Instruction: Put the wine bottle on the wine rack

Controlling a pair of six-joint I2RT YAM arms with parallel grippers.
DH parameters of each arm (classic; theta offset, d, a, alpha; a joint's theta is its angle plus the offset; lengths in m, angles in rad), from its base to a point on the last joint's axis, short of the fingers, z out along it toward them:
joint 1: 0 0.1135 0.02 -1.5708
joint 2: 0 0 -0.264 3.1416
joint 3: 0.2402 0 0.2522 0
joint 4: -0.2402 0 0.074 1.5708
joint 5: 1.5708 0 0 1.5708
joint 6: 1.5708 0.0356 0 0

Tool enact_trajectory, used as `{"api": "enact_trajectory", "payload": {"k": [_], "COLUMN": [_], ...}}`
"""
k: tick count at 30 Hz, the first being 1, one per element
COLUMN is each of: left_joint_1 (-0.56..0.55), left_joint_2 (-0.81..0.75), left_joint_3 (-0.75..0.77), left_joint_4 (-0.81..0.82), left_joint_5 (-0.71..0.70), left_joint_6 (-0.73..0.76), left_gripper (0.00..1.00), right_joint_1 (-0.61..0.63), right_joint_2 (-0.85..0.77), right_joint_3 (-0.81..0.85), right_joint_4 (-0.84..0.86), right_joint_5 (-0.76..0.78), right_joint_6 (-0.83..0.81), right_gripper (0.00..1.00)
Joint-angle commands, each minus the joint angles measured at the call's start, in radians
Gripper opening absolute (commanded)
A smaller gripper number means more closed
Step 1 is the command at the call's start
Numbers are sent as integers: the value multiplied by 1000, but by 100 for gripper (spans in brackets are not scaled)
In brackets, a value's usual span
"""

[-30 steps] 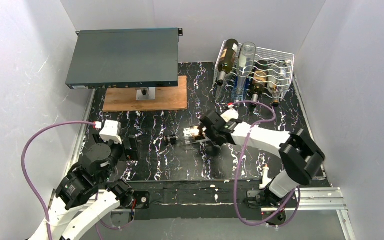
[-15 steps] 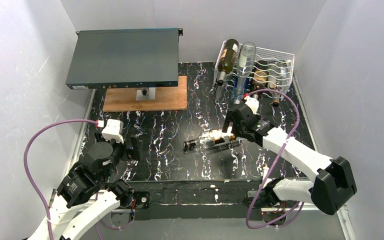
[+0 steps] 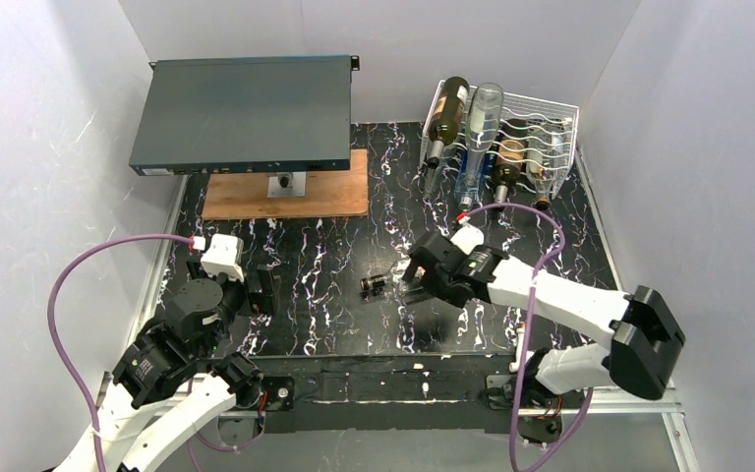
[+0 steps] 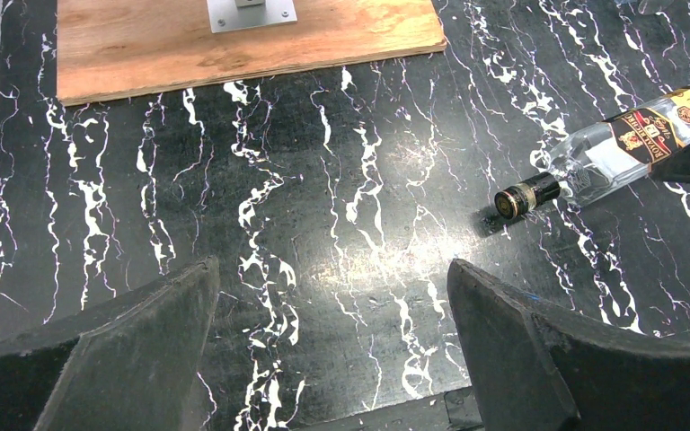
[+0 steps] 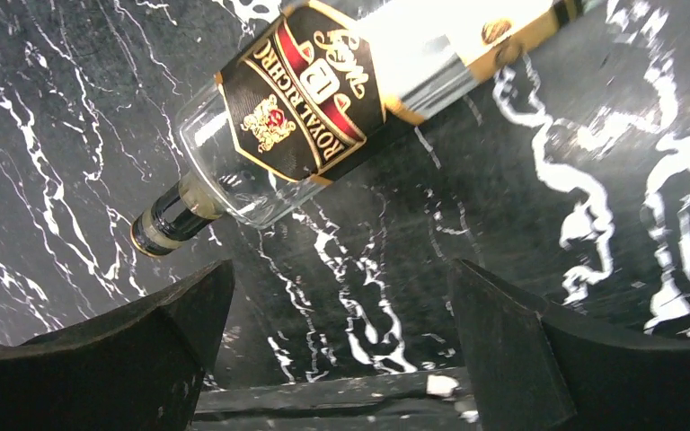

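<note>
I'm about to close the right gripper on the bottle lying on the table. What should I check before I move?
1. Opening of the right gripper: ok, its fingers stand wide apart.
2. Place of the wine bottle between those fingers: not ok, it lies beyond the tips.
3. Fingers square to the bottle: probably not ok, its body runs slanted across the opening.
4. Clearance from the left gripper: ok, it is open and apart from the bottle.
5. Free cradle on the wine rack: seems ok, the upper right wires look bare.
</note>
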Motion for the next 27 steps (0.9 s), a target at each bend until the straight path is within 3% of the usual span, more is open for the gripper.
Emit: {"api": "enact_trajectory", "payload": {"k": [1,9,16,27], "left_joint_1": [-2,-2,-3,-2], "left_joint_2": [-1,-12,-14,-6], "left_joint_3": [-9,-11,-10,-11], "left_joint_4": [1,0,0,0], "left_joint_5": [-16,-20,-20,-17], "left_joint_6": [11,10,10,10], "left_gripper": [98,98,98,98], "right_joint_1": [54,133,138,137], "right_joint_2": [114,358,477,458], "right_joint_3": [84,208,243,244], "right_joint_4": [-62,30,91,79], "right_joint_5": [59,75,76,172], "right_joint_6": [348,452,489,421], "right_gripper": [98,98,98,98]}}
